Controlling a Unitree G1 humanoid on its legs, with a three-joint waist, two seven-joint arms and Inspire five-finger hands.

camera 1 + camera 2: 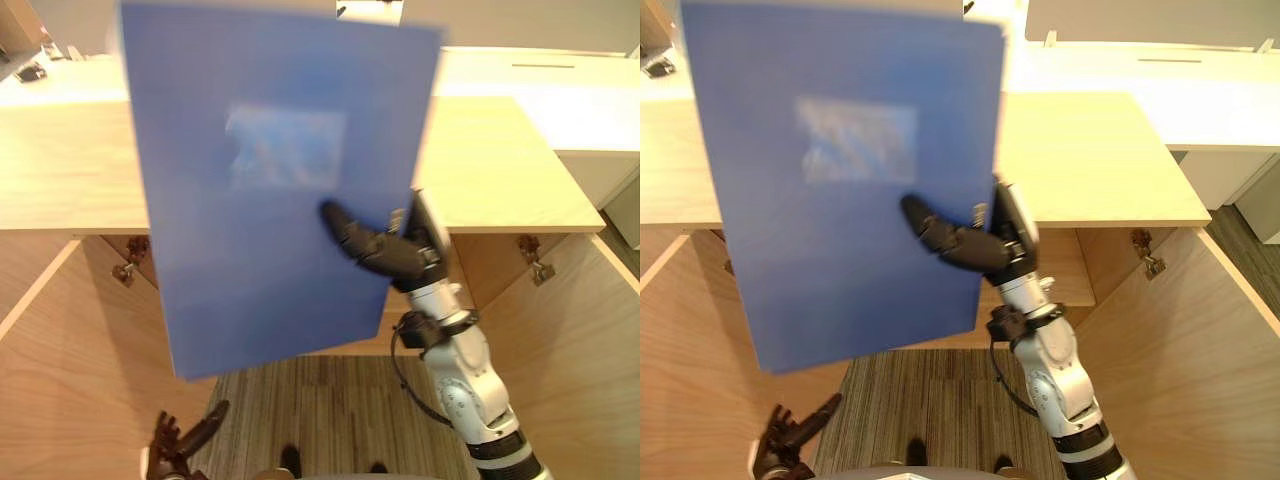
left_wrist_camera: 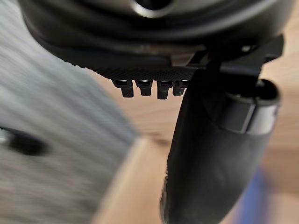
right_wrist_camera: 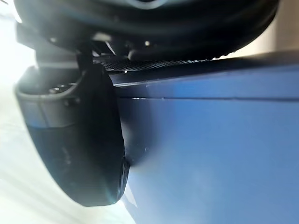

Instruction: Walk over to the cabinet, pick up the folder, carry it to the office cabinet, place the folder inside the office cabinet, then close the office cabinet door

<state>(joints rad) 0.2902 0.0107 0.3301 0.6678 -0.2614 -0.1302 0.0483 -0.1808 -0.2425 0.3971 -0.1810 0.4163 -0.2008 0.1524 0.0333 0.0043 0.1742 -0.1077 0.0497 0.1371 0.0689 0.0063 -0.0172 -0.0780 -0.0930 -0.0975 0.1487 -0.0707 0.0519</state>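
Observation:
A large blue folder with a pale label is held upright in front of the wooden office cabinet. My right hand is shut on the folder's right edge, the thumb lying across its front face and the fingers behind it. The right wrist view shows that thumb pressed on the blue cover. My left hand hangs low at the lower left above the floor, fingers relaxed and holding nothing. The folder hides much of the cabinet's opening.
The cabinet's two wooden doors stand swung open, one at the left and one at the right, with a hinge showing under the top. A white desk lies behind. Striped carpet covers the floor.

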